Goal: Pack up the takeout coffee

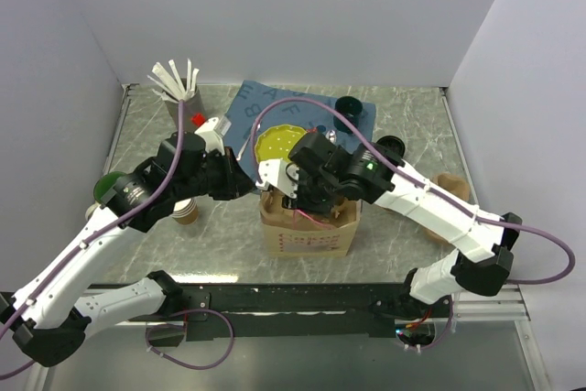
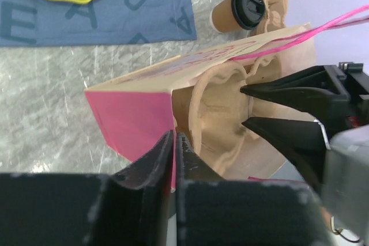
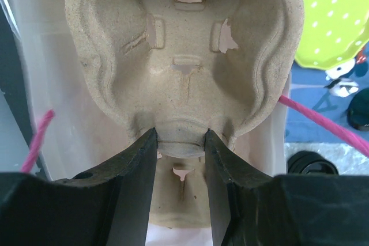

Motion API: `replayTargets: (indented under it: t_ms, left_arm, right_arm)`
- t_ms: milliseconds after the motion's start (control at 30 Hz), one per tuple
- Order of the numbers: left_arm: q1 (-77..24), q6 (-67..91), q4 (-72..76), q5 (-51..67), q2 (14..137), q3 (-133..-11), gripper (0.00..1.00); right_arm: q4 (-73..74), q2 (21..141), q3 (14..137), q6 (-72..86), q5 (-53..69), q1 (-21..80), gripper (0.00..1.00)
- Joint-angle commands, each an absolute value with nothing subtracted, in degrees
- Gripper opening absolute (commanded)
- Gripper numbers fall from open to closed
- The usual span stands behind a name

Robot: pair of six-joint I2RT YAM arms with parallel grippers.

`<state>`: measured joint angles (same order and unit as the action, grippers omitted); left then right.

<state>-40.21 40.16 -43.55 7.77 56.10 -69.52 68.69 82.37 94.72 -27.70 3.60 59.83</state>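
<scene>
Tan-brown takeout coffee is sitting beyond the paper bag, well apart from both grippers. Right gripper is clamping the pulp carrier inside the bag; left gripper is pinching the bag's wall. Seating the carrier seems underway; next, it is needing release before fetching the cup.

Yellow plate on blue cloth; stirrers, perhaps

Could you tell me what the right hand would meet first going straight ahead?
The pulp cup carrier, which the right hand grips inside the paper bag; depth beyond it is unclear.
</scene>
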Motion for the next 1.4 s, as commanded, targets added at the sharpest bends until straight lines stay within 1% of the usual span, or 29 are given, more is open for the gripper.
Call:
replayTargets:
  t_ms: [0, 33, 67, 100, 300, 500, 667, 1000, 1367]
  left_arm:
    - [-40.34, 41.48, -46.84, 5.63, 55.55, -72.95, 0.14]
    - [-40.34, 41.48, -47.45, 5.45, 55.46, -73.04, 0.16]
    - [-40.34, 41.57, -47.55, 5.45, 55.28, -72.78, 0.22]
    - [-40.34, 41.92, -47.55, 5.36, 55.20, -72.60, 0.24]
    - [-40.34, 43.15, -48.69, 3.87, 54.67, -70.75, 0.31]
    - [-39.99, 44.11, -54.83, -4.56, 54.40, -70.49, 0.36]
    - [-38.06, 46.14, -58.80, -9.22, 54.58, -71.02, 0.46]
    - [-35.42, 46.41, -60.38, -7.47, 54.84, -69.35, 0.49]
    - [-35.07, 45.53, -61.52, -6.94, 54.23, -69.08, 0.50]
  right_arm:
    - [70.57, 82.70, 97.12, -25.75, 0.97, 61.00, 0.33]
    - [70.75, 82.71, 97.12, -25.49, 1.05, 61.00, 0.33]
    - [71.10, 82.79, 97.12, -25.40, 1.05, 61.08, 0.33]
    - [71.10, 82.79, 97.03, -25.31, 0.71, 61.08, 0.33]
    - [72.60, 84.11, 97.21, -24.96, 0.44, 61.08, 0.33]
    - [72.69, 85.78, 96.68, -24.52, 0.97, 61.08, 0.34]
    - [70.67, 86.48, 95.10, -24.35, 0.97, 61.17, 0.34]
    - [71.54, 88.33, 93.96, -23.47, 1.05, 61.08, 0.34]
    - [70.93, 88.95, 89.74, -22.15, 0.53, 61.17, 0.40]
